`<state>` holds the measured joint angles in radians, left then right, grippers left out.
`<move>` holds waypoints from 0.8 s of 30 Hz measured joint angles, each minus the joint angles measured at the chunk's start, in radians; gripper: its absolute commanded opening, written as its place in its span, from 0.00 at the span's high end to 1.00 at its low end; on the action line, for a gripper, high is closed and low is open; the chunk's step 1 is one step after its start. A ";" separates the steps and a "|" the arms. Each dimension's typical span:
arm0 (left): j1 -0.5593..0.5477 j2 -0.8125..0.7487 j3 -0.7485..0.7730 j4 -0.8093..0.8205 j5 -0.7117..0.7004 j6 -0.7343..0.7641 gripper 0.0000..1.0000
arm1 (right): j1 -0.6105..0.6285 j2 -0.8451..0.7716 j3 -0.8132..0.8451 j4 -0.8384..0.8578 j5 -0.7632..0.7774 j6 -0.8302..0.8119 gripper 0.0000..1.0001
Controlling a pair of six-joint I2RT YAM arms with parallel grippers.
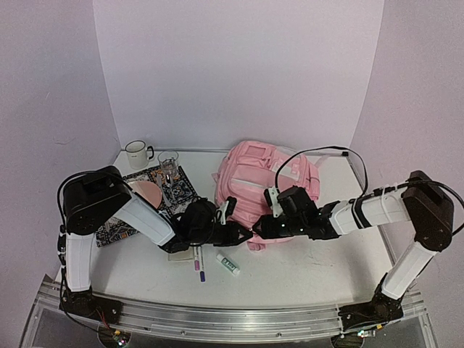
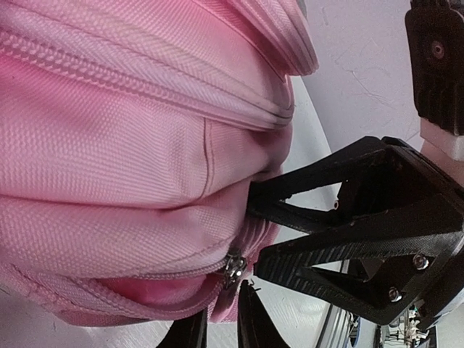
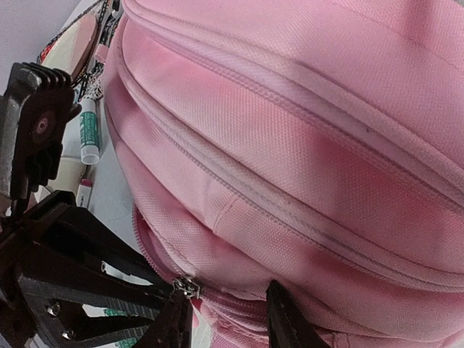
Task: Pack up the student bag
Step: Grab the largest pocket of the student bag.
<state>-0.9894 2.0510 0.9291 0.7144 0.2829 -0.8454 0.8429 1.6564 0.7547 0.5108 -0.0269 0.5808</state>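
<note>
The student bag (image 1: 254,177) is a big pink backpack lying mid-table, and it fills both wrist views. Both grippers meet at its near bottom edge. My left gripper (image 2: 221,308) is pinched on a pink tab hanging just below the metal zip slider (image 2: 233,264) of the lowest pocket. From above, the left gripper (image 1: 235,233) sits left of the right gripper (image 1: 267,228). My right gripper (image 3: 228,304) has a fold of the bag's pocket fabric bulging between its fingers, beside the same zip slider (image 3: 186,287). The zip stands partly open behind the slider.
A glue stick (image 1: 228,264) and a pen (image 1: 199,264) lie near the front, left of centre. A patterned mat (image 1: 119,225) at the left carries a pink round thing (image 1: 148,192) and a glass (image 1: 168,165). A white mug (image 1: 135,154) stands at the back left.
</note>
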 measured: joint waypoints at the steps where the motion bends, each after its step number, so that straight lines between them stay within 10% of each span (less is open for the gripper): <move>1: 0.000 0.000 0.000 0.001 -0.003 -0.006 0.82 | 0.000 0.002 0.000 0.004 -0.002 0.004 0.66; 24: -0.008 -0.006 -0.048 0.047 -0.059 -0.025 1.00 | -0.028 0.003 -0.017 0.021 0.004 0.081 0.59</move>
<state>-0.9977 2.0452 0.8815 0.7616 0.2235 -0.8704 0.8152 1.6596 0.7376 0.5313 -0.0229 0.6620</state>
